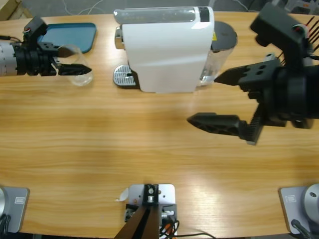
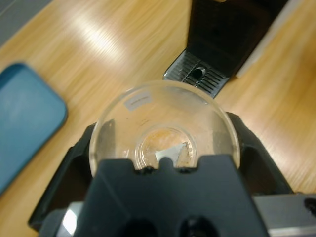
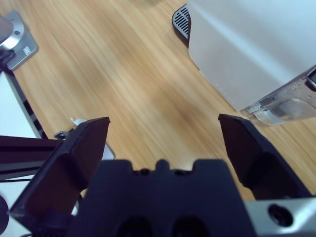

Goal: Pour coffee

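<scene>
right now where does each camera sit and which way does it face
High view: fixed above, looking down on the table, both arms entering from the sides.
Left wrist view: behind the left gripper, over the clear glass between its jaws.
Right wrist view: behind the open right gripper, facing bare table.
All share the white coffee machine.

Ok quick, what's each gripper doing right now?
Left gripper: shut on the clear glass.
Right gripper: open, holding nothing.

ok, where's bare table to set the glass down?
Bare wood runs along the front of the table, between the coffee machine and the near edge. It is crowded at the back: blue tray, drip grate and machine. The open right end effector hangs over the right side.
</scene>
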Controlling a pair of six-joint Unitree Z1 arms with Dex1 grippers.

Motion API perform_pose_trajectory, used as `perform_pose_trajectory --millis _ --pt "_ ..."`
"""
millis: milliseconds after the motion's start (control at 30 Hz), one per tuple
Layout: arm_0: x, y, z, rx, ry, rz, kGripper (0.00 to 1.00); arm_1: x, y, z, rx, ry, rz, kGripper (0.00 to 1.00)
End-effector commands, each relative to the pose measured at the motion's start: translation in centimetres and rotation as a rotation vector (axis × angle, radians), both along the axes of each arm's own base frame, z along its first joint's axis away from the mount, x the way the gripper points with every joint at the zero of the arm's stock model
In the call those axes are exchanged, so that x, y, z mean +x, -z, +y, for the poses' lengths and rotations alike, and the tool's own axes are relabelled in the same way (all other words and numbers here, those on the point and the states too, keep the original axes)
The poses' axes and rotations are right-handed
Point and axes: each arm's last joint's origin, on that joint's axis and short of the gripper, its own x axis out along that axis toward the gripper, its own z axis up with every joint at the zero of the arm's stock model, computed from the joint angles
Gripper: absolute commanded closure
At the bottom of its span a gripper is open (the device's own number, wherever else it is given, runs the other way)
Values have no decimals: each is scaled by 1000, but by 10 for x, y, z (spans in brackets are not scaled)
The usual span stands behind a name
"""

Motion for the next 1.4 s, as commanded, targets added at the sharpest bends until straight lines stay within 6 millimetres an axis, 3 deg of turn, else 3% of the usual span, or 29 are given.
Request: perform_pose_trajectory --millis 33,267,500,1400 --pt "31 13 -28 42 207 21 570 -13 7 -20 -25 -3 -4 0" --pt "57 34 -44 57 282 29 570 -17 6 -27 -35 6 6 0" --pt "63 44 -51 51 308 17 566 -18 7 -30 -34 23 20 0" --pt "79 49 -90 34 325 17 538 -16 12 -30 -41 62 15 0"
